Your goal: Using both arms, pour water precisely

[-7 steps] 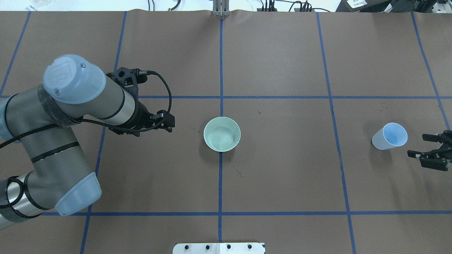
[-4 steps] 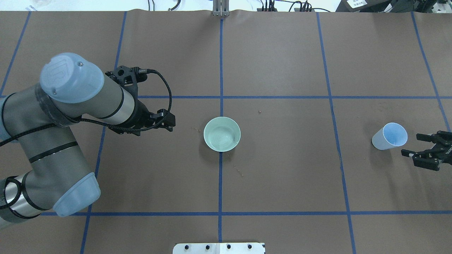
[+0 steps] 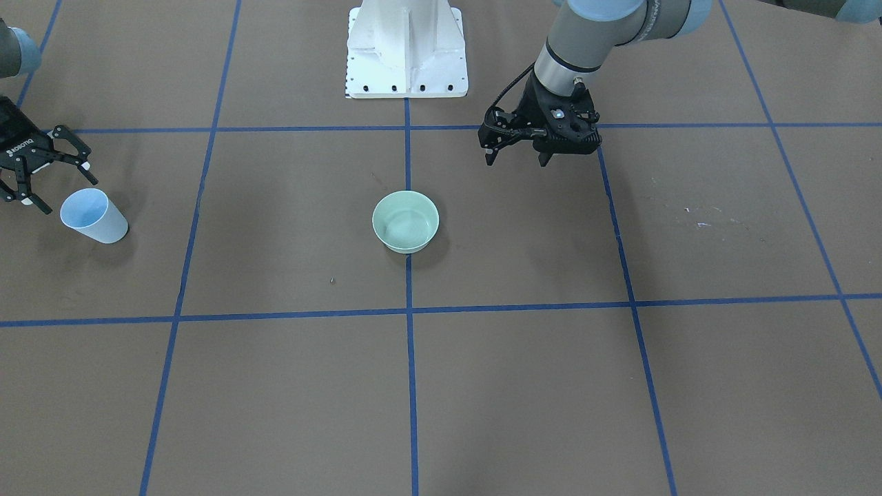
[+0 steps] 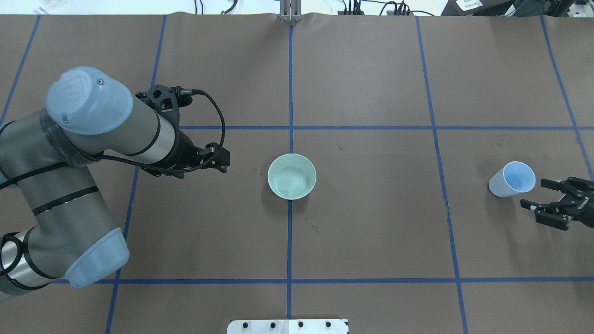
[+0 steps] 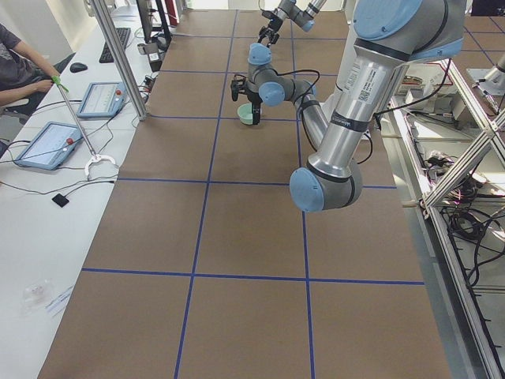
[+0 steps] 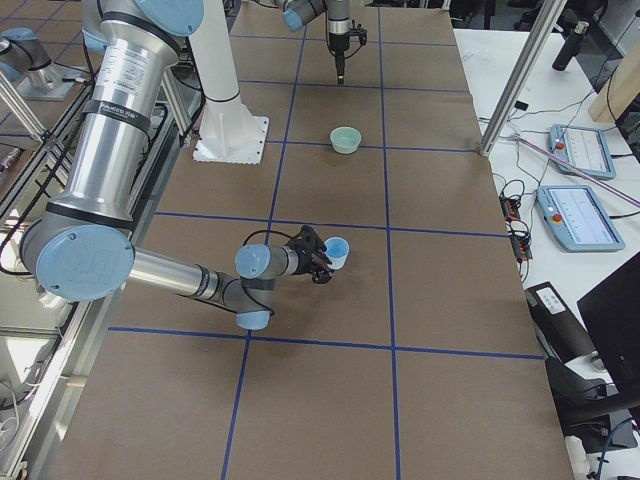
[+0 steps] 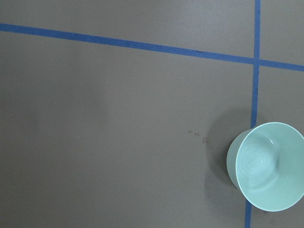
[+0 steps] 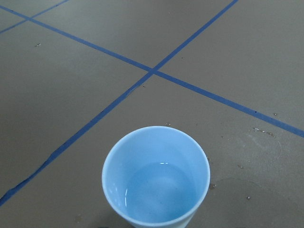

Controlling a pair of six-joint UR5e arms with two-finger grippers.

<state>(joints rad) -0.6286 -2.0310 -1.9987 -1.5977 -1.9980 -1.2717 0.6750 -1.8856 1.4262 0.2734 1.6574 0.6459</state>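
Changes, overhead view:
- Right gripper [image 4: 533, 192]: has moved in from the right edge of the frame towards the left. Its spread jaws now sit just beside the blue cup [image 4: 510, 182], where earlier a clear gap lay between them.
- Left arm [image 4: 69, 185]: large pale blue joint cap [image 4: 88, 99] has drifted slightly towards the upper left.

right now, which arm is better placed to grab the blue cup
Right. The right claw is open just beside the blue cup, facing it, while the left claw hangs beyond the green bowl, much farther from the cup.
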